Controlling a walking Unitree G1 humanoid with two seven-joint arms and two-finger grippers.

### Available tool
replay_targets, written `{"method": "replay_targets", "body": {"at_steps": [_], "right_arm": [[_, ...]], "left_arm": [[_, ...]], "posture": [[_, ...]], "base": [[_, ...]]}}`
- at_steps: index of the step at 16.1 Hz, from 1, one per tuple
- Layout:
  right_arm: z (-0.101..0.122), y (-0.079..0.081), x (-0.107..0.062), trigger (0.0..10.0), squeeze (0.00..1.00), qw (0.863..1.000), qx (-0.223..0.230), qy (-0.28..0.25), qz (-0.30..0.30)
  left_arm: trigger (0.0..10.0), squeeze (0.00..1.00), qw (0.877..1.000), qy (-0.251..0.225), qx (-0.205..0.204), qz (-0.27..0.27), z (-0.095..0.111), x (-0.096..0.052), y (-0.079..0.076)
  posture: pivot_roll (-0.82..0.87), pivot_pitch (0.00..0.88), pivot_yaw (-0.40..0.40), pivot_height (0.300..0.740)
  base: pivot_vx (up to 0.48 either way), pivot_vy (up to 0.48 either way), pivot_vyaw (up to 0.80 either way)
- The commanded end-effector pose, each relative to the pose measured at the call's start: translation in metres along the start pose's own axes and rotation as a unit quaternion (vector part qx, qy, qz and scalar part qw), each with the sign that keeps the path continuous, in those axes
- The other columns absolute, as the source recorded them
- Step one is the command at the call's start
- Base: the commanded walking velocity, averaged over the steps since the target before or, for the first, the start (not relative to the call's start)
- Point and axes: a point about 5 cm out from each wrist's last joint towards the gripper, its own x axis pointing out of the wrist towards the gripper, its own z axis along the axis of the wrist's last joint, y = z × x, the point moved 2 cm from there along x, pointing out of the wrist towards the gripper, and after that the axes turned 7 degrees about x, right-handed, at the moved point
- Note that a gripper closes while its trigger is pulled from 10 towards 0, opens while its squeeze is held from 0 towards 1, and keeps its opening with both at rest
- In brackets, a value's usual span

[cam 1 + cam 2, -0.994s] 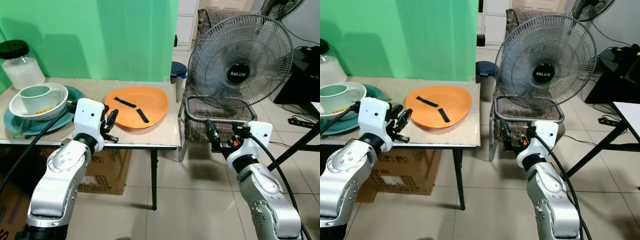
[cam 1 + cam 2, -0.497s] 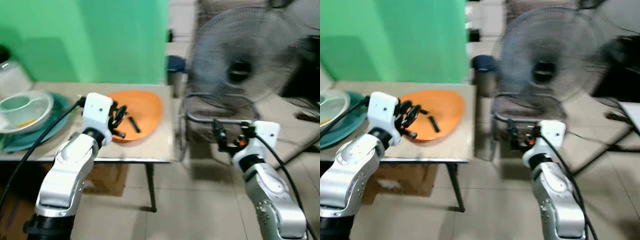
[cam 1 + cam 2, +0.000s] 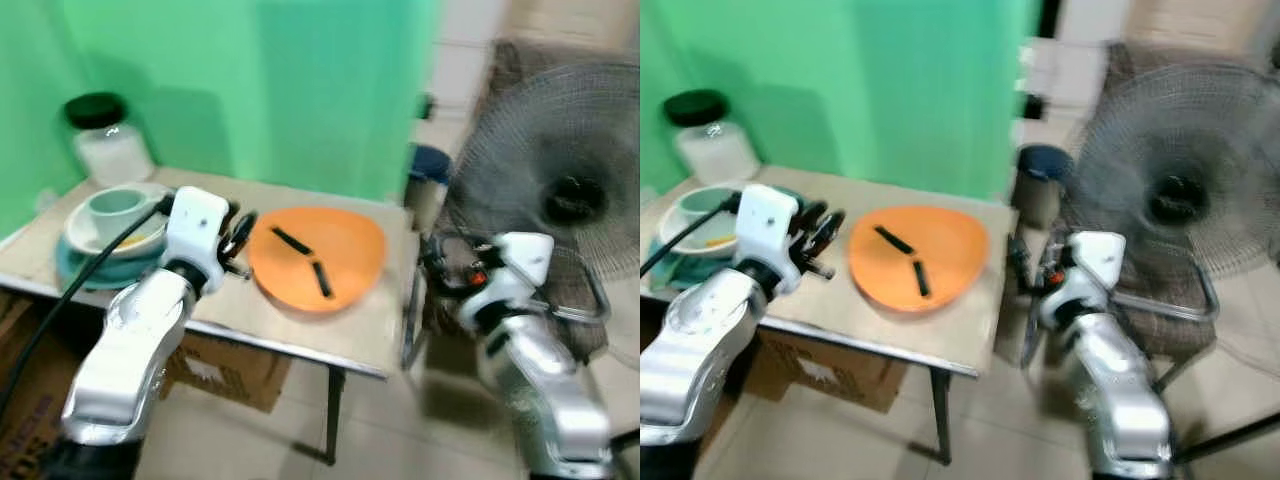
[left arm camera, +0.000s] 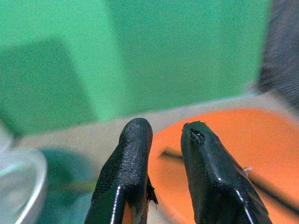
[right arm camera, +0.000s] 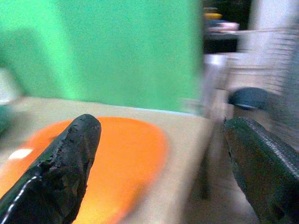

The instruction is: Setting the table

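An orange plate (image 3: pixel 318 255) with two black strips (image 3: pixel 290 240) on it lies on the beige table (image 3: pixel 375 325), right of centre. At the table's left end a teal plate (image 3: pixel 75 272) carries a white bowl (image 3: pixel 100 232) with a pale green cup (image 3: pixel 115 205) in it. My left gripper (image 3: pixel 240 232) hovers over the table just left of the orange plate, its fingers (image 4: pixel 133 163) slightly apart with nothing between them. My right gripper (image 3: pixel 437 265) is open and empty beside the table's right edge, facing the orange plate (image 5: pixel 117 154).
A glass jar with a black lid (image 3: pixel 105 140) stands behind the bowl stack. A standing fan (image 3: pixel 570 200) and a chair are right of the table. A green backdrop (image 3: pixel 250 80) rises behind it. A cardboard box (image 3: pixel 230 370) sits under the table.
The whole view has swung left and is blurred, so the table now sits more centrally. My left gripper has risen from the table's front edge to beside the plate. The right gripper is nearer the table.
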Motion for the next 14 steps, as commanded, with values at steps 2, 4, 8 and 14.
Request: {"method": "replay_targets", "body": {"at_steps": [2,4,8,14], "right_arm": [[-0.001,-0.013,-0.002,10.0,0.0,1.0,-0.009,0.012,-0.001],[-0.001,-0.016,-0.002,10.0,0.0,1.0,-0.001,0.021,0.019],[0.0,-0.019,0.01,10.0,0.13,0.998,0.012,0.031,0.044],[0.001,-0.01,0.024,10.0,1.0,0.991,-0.007,0.058,0.121]], "left_arm": [[10.0,0.0,1.0,-0.014,0.01,-0.023,0.007,0.001,-0.009],[10.0,0.0,0.999,-0.017,0.015,-0.046,0.007,0.0,-0.013],[10.0,0.0,0.992,0.003,0.063,-0.114,-0.003,0.008,-0.017],[10.0,0.0,0.987,0.014,0.07,-0.147,-0.027,0.043,-0.006]], "posture": [[0.05,0.0,-0.026,0.74],[0.05,0.0,-0.031,0.74],[0.05,0.0,-0.03,0.74],[0.05,0.0,-0.049,0.74]], "base": [[0.0,0.0,0.0],[0.0,0.0,0.0],[0.0,0.0,0.0],[0.0,0.0,0.0]]}}
